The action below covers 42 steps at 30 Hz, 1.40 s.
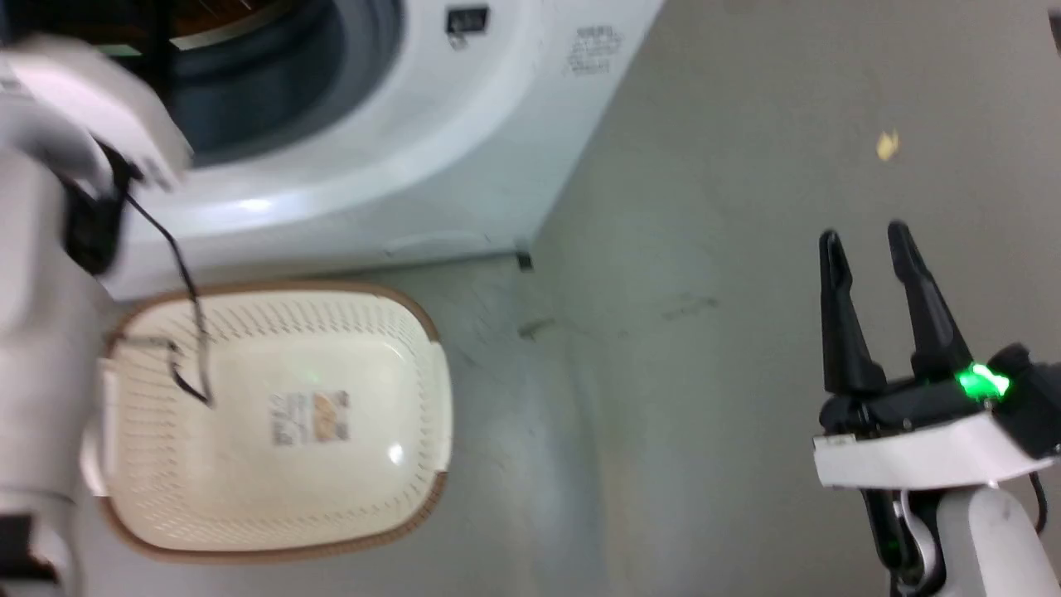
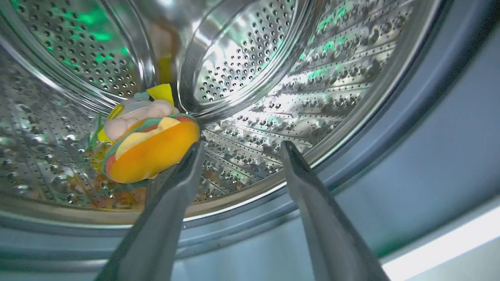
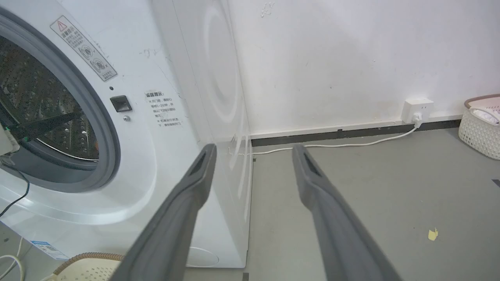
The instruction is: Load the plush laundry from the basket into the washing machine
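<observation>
The plush laundry [image 2: 150,146], a pink-headed doll with an orange-and-green burger cushion, lies loose on the steel drum floor of the washing machine [image 1: 431,157]. My left gripper [image 2: 242,146] is inside the drum and open. Nothing is between its fingers, and the left fingertip [image 2: 195,156] sits right beside the cushion's edge. In the right wrist view a dark finger of that gripper [image 3: 47,123] shows through the door opening. The cream basket [image 1: 249,473] stands on the floor below the opening, with just its paper label inside. My right gripper [image 1: 870,240] hangs open over the floor to the right.
My pale left forearm [image 1: 50,191] and its black cable [image 1: 186,290] cross over the basket's left side. A white wall [image 3: 351,58] with a socket [image 3: 418,107] and cord stands behind the machine. Another white basket [image 3: 482,128] sits by the wall at the far right. A yellow scrap [image 1: 887,146] lies on the grey floor.
</observation>
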Motion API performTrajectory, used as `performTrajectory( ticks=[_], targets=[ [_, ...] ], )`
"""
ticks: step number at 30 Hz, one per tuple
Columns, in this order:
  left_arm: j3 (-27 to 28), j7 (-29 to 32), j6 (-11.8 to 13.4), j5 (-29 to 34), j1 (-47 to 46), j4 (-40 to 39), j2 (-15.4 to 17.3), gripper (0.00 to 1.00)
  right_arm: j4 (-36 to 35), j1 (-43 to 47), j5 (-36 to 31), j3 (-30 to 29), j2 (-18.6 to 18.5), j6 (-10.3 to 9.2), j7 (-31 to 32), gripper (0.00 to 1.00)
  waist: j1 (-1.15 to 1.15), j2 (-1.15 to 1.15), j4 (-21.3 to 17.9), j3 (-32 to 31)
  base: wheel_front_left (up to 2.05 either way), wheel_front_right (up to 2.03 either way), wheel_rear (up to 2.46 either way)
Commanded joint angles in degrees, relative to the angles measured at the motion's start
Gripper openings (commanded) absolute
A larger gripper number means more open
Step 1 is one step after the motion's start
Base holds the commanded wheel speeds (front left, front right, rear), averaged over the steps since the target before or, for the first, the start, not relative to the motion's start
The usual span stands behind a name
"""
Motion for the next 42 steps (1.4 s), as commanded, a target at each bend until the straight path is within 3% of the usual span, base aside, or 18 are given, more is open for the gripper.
performTrajectory(
  ticks=[1,2,7,10,18,21,29,42],
  targets=[
    [0.4,-1.0,0.0,-0.5,1.7,-0.2,-0.4,1.00,0.2,0.9,-0.5,-0.3,0.0,-0.04,-0.3,1.00,0.02,0.00,3.6,-5.6,0.00,0.00,0.00],
    [1.0,-4.6,0.1,-1.8,5.3,-1.3,-1.9,1.00,0.5,2.3,-1.6,-1.2,0.0,-0.04,-0.3,1.00,0.02,0.00,5.0,-8.2,0.00,0.00,0.00],
    [2.6,-9.4,2.1,-3.3,16.0,-8.3,-4.4,1.00,0.7,5.7,-3.3,-2.6,0.0,-0.04,-0.3,1.00,0.02,0.00,8.1,-13.9,0.00,0.00,0.00],
    [3.6,-10.0,3.3,-3.4,21.1,-12.7,-4.8,1.00,0.7,7.0,-3.7,-3.0,0.0,-0.04,-0.3,1.00,0.02,0.00,9.2,-15.4,0.00,0.00,0.00],
    [8.2,-10.3,10.8,-0.4,41.6,-31.8,-8.3,1.00,0.8,10.7,-5.9,-3.6,0.0,-0.04,-0.3,1.00,0.02,0.00,12.9,-20.3,0.00,0.00,0.00],
    [8.7,-10.3,12.4,2.0,47.2,-36.6,-9.6,1.00,1.1,11.9,-6.3,-3.9,0.0,-0.04,-0.3,1.00,0.02,0.00,13.9,-22.0,0.00,0.00,0.00],
    [7.0,-10.3,13.0,9.5,56.8,-40.8,-12.9,1.00,1.5,14.4,-6.7,-2.9,0.0,-0.04,-0.3,1.00,0.02,0.00,14.7,-24.9,0.00,0.00,0.00],
    [7.1,-10.3,11.4,11.9,62.3,-37.9,-16.3,1.00,2.6,17.0,-6.6,-1.6,0.0,-0.04,-0.3,1.00,0.02,0.00,14.3,-26.1,0.00,0.00,0.00]
  ],
)
